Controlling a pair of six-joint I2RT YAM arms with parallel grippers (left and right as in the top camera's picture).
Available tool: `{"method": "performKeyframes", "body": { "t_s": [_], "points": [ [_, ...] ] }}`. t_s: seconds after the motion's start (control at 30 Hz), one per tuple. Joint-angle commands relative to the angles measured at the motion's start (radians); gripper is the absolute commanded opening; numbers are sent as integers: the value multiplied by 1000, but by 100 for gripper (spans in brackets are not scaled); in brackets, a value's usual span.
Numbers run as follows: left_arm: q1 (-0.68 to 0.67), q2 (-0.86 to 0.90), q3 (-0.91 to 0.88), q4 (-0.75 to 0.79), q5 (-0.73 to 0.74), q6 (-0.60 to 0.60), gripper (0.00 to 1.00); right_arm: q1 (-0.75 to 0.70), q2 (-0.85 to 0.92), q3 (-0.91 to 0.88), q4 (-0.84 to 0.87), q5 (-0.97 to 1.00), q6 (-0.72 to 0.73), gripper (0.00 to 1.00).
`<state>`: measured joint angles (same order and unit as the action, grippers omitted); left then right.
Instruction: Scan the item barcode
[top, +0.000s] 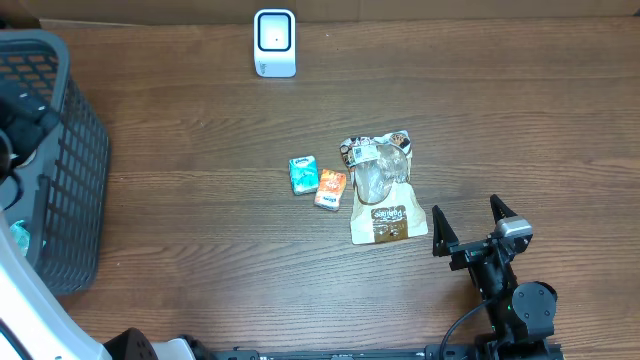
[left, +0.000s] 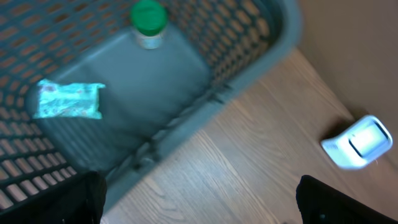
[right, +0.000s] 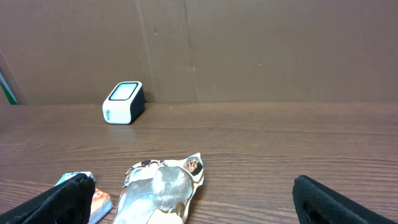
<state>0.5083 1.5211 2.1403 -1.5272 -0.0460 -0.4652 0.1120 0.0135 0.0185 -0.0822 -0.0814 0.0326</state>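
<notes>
The white barcode scanner stands upright at the table's far edge, and also shows in the wrist views. A tan snack bag lies mid-table, with a teal packet and an orange packet just left of it. My right gripper is open and empty, low over the table near the bag's front right corner. My left gripper is open and empty above the basket's rim, with bare table between its fingers.
A dark grey mesh basket fills the left edge of the table. Inside it lie a teal packet and a green-capped bottle. A brown cardboard wall backs the table behind the scanner.
</notes>
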Motion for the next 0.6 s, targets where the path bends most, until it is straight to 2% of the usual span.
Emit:
{"method": "performKeyframes", "body": {
  "t_s": [0.0, 0.3, 0.57],
  "points": [
    [60, -2, -43, 20, 24, -23, 100, -1, -11, -10, 5, -2, -4, 100],
    [148, 43, -175, 73, 25, -33, 100, -1, -11, -10, 5, -2, -4, 100],
    [199, 112, -193, 84, -4, -32, 100, -1, -11, -10, 5, -2, -4, 100]
  ]
}}
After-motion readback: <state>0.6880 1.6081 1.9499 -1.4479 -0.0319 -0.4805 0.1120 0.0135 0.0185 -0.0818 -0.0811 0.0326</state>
